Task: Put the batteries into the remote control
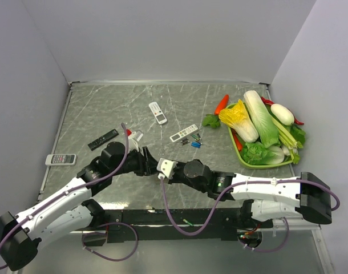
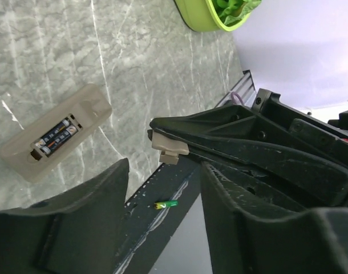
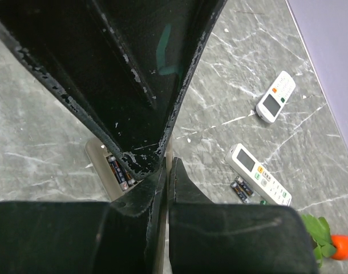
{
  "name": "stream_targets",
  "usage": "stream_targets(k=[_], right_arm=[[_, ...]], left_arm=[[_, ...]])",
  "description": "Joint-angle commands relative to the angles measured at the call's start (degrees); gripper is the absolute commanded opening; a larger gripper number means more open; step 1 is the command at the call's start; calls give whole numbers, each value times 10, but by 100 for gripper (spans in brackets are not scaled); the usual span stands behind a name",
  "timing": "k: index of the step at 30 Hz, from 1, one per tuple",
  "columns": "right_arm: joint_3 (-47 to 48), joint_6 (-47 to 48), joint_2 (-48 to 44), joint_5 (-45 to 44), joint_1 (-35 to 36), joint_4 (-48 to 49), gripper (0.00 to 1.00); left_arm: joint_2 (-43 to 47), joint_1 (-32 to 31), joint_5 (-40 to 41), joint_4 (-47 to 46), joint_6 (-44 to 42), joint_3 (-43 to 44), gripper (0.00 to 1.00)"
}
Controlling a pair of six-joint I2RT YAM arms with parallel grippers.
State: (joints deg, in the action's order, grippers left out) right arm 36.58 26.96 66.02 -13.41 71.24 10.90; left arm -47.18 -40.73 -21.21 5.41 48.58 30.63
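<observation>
The remote control (image 2: 54,134) lies back up on the marble table, its bay uncovered with two batteries (image 2: 57,136) in it. In the top view the remote control (image 1: 137,136) is mostly hidden behind my right arm. My right gripper (image 3: 167,162) is shut on a thin beige battery cover (image 2: 169,147), held in the air just beyond my left gripper (image 2: 162,177). The left gripper is open with nothing between its fingers. More batteries (image 1: 192,141) lie loose beside a long white remote (image 1: 183,133). One green battery (image 2: 165,204) rests on the black base rail below.
A green tray (image 1: 242,157) of vegetables stands at the right, with a carrot (image 1: 221,104) beside it. A small white remote (image 1: 158,112) lies farther back. A black remote (image 1: 102,139) and a grey-white remote (image 1: 61,159) lie at the left.
</observation>
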Motion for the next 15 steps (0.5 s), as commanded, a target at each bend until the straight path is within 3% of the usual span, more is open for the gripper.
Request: stream_targets(k=[1,6,15], right_arm=[[2,8,-7,33,6,33,0],[-1,5,-11,37,5,34,0],[0,3,-9,40,5,35,0]], left_arm=[[-6,-1,-19,-47,4,27,54],[8,6,18,-43,27,18,52],[12,26,-15,-66,40,8,52]])
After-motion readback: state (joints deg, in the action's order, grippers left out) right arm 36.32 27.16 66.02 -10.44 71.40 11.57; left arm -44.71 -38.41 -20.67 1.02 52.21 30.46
